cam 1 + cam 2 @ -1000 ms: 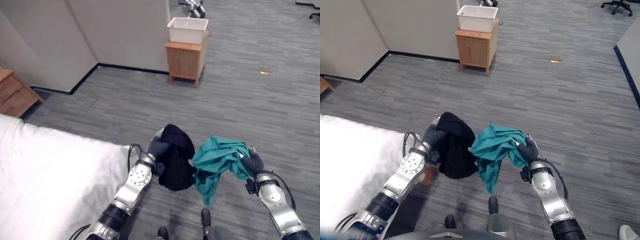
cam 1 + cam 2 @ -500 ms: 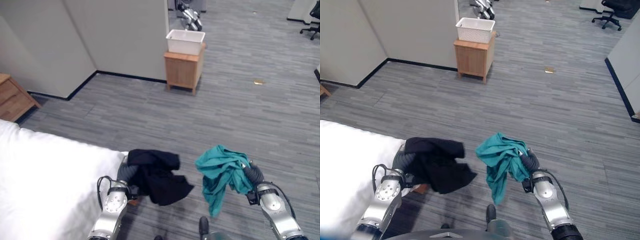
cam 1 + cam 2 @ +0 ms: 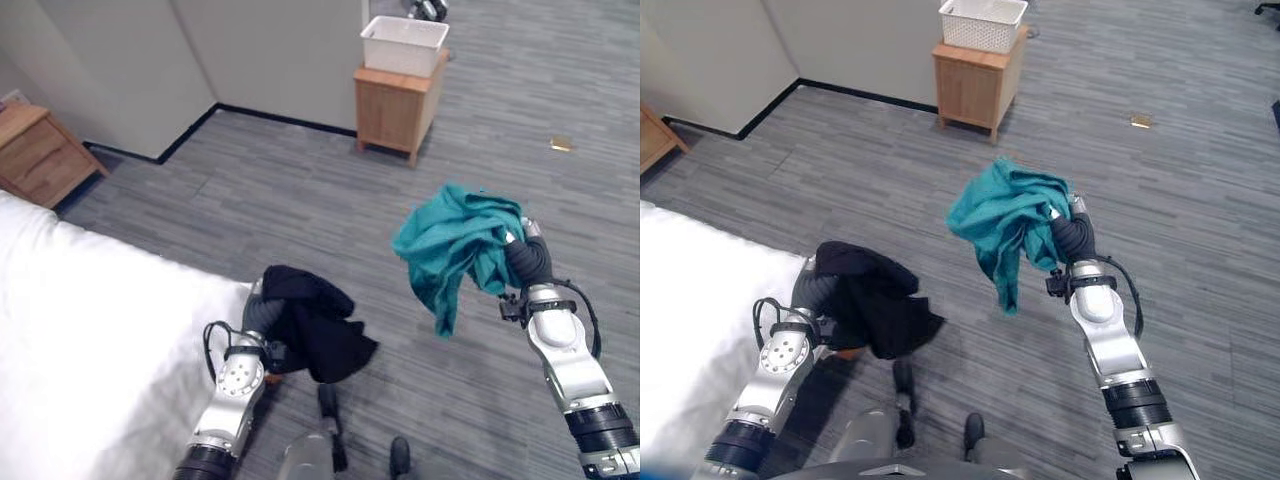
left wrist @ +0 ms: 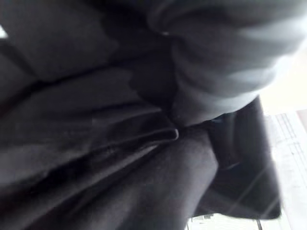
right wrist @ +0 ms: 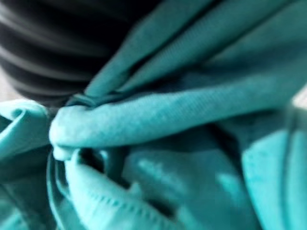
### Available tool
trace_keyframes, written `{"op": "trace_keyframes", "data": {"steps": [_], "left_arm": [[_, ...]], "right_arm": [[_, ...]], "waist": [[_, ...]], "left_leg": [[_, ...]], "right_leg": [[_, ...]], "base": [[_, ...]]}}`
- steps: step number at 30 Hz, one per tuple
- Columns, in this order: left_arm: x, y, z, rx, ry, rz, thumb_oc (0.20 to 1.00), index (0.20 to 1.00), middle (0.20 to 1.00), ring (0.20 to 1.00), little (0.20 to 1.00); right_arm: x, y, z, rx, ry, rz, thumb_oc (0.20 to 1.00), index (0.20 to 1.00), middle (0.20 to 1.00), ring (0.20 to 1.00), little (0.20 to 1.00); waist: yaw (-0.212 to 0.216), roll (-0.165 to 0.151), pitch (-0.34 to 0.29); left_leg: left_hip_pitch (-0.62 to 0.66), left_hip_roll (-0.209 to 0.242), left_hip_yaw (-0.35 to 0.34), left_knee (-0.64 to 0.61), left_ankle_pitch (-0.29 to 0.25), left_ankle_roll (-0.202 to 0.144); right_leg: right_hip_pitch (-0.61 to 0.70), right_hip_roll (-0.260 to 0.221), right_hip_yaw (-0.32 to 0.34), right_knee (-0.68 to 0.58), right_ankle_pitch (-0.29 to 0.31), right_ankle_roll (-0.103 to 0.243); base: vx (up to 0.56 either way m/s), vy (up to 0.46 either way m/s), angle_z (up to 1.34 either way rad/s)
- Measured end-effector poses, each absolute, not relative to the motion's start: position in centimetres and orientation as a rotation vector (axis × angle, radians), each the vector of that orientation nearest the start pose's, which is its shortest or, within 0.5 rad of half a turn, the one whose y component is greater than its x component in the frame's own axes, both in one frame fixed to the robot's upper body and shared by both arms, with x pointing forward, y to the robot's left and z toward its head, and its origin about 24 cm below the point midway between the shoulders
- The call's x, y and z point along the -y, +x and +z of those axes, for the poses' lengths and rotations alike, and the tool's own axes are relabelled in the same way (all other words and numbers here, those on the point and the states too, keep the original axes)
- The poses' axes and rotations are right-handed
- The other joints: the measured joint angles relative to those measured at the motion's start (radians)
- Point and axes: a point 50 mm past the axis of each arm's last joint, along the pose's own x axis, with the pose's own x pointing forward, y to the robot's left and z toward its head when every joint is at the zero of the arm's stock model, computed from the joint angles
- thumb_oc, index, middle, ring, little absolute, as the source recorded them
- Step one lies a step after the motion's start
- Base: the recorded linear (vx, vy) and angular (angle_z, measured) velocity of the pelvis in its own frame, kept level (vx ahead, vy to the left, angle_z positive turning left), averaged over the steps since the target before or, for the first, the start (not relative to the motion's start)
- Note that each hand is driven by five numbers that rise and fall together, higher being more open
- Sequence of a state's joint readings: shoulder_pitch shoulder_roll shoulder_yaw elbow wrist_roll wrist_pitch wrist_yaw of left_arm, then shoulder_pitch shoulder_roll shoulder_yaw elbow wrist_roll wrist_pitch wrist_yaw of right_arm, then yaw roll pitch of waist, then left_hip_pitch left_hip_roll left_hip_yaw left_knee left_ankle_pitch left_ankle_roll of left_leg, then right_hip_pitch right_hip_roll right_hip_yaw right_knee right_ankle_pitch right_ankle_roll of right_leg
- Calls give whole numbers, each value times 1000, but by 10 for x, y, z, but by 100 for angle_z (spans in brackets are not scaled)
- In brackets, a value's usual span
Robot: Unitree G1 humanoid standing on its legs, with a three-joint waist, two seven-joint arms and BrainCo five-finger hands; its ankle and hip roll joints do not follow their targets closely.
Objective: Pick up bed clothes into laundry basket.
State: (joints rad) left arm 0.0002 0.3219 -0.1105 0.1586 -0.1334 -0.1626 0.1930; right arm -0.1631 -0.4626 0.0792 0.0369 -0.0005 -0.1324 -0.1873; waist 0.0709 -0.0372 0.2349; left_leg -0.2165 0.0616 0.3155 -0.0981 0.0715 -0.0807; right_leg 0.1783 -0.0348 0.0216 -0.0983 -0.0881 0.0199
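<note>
Teal garment [image 3: 1005,225] hangs pinched in my raised right hand [image 3: 1072,240]; black garment [image 3: 872,300] (bunched over my left hand [image 3: 262,318], gripped in its fingers) beside the bed's corner [image 3: 215,300], carried toward the white laundry basket [image 3: 983,23].

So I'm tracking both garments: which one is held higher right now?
The teal cloth in the right hand; the black garment hangs lower from the left hand.
</note>
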Motion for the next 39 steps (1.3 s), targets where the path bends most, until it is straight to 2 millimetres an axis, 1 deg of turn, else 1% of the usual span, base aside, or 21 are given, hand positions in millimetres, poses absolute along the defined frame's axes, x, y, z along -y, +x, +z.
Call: {"op": "trace_keyframes", "data": {"steps": [2,4,5,7,8,11,15,17,18,20,22,23,26,28,29,31,32,34,35,36,39], "left_arm": [[-203,242,23,-18,198,103,200,200,200,200,200],[-202,239,20,-33,213,101,200,200,200,200,200],[-202,242,23,-23,229,90,200,200,200,200,200],[-201,249,28,-7,247,75,200,200,200,200,200],[-198,252,30,1,259,54,200,200,200,200,200],[-199,253,36,25,261,55,200,200,200,200,200],[-210,256,44,55,276,90,200,200,200,200,200],[-216,248,37,23,283,100,200,200,200,200,200],[-219,243,32,1,269,127,200,200,200,200,200],[-223,240,18,-60,265,149,200,200,200,200,200],[-222,240,14,-75,258,149,200,200,200,200,200],[-213,246,16,-69,264,114,200,200,200,200,200],[-204,244,12,-74,267,83,200,200,200,200,200],[-201,249,20,-38,240,93,200,200,200,200,200],[-201,248,24,-22,237,93,200,200,200,200,200],[-207,249,28,-12,263,89,200,200,200,200,200],[-208,250,30,-4,272,86,200,200,200,200,200],[-211,248,29,-7,280,93,200,200,200,200,200],[-210,247,30,1,277,92,200,200,200,200,200],[-210,248,30,1,276,90,200,200,200,200,200],[-207,249,32,14,260,93,200,200,200,200,200]], "right_arm": [[215,270,94,242,-439,-79,200,200,200,200,200],[215,255,75,173,-456,-64,200,200,200,200,200],[212,250,67,143,-467,-49,200,200,200,200,200],[206,245,61,113,-451,-26,200,200,200,200,200],[203,243,61,114,-433,-29,200,200,200,200,200],[198,244,74,172,-430,-20,200,200,200,200,200],[195,251,85,229,-438,-18,200,200,200,200,200],[197,251,84,225,-454,-23,200,200,200,200,200],[199,252,86,232,-462,-27,200,200,200,200,200],[201,253,80,203,-463,-36,200,200,200,200,200],[202,251,79,199,-459,-42,200,200,200,200,200],[206,248,72,166,-460,-55,200,200,200,200,200],[209,247,64,122,-460,-66,200,200,200,200,200],[219,247,66,120,-472,-101,200,200,200,200,200],[222,248,69,131,-478,-109,200,200,200,200,200],[221,249,69,132,-471,-114,200,200,200,200,200],[222,247,67,127,-471,-119,200,200,200,200,200],[221,244,63,115,-463,-132,200,200,200,200,200],[220,246,67,134,-476,-115,200,200,200,200,200],[220,246,69,142,-486,-106,200,200,200,200,200],[221,244,68,134,-513,-86,200,200,200,200,200]], "waist": [[24,9,-27],[21,-6,-41],[1,-25,-42],[-43,-24,-36],[-74,-16,-31],[-105,31,-41],[-122,28,-42],[-131,27,-52],[-145,51,-62],[-152,50,-69],[-176,56,-81],[-177,56,-80],[-180,67,-76],[-167,33,-47],[-159,33,-47],[-150,-7,-29],[-144,-23,-21],[-128,-60,-20],[-101,-64,-27],[-100,-47,-30],[-105,-27,-40]], "left_leg": [[26,-21,-75,70,-2,29],[56,-41,-49,100,38,97],[87,-64,-25,97,20,122],[148,-89,-42,77,3,171],[239,-109,-58,39,-36,180],[294,-97,-88,28,-34,190],[367,-90,-136,6,-74,164],[426,-87,-140,6,-120,123],[456,-69,-131,6,-196,130],[548,-41,-139,6,-261,79],[598,3,-167,6,-309,40],[666,44,-196,17,-337,10],[652,111,-199,209,-248,-71],[343,141,-214,827,73,-67],[229,143,-231,1007,66,-54],[83,107,-218,1100,1,-62],[57,102,-186,1092,-16,-32],[-22,75,-125,900,-58,-2],[-21,62,-81,656,-57,0],[-31,68,-67,579,-57,3],[-21,19,29,236,-42,22]], "right_leg": [[23,-28,39,52,-79,0],[3,-74,38,233,-175,55],[-77,-86,25,432,-175,113],[-259,-110,37,848,-54,205],[-352,-168,-8,1007,-36,181],[-414,-205,-127,858,-62,136],[-441,-75,-182,407,-24,92],[-445,-34,-235,254,72,37],[-480,-18,-248,219,89,47],[-507,-10,-195,40,118,54],[-544,-8,-120,38,105,71],[-539,-5,-134,141,151,90],[-487,28,-147,243,233,-13],[-387,41,-158,218,166,-66],[-361,48,-140,204,179,-56],[-256,66,-102,161,115,-62],[-216,67,-91,146,107,-63],[-128,49,-125,122,-7,20],[-112,48,-152,127,43,-42],[-78,68,-153,92,49,-77],[29,97,-161,23,5,-63]], "base": [[644,170,-91],[558,188,-68],[560,198,-50],[527,189,0],[480,143,15],[523,63,35],[416,-49,66],[627,-98,59],[588,-91,54],[755,-177,48],[773,-263,62],[606,-258,53],[468,-365,33],[425,-413,-7],[278,-134,-54],[390,-84,-60],[616,56,-68],[433,93,-117],[296,103,-132],[435,134,-122],[541,118,-68]]}}
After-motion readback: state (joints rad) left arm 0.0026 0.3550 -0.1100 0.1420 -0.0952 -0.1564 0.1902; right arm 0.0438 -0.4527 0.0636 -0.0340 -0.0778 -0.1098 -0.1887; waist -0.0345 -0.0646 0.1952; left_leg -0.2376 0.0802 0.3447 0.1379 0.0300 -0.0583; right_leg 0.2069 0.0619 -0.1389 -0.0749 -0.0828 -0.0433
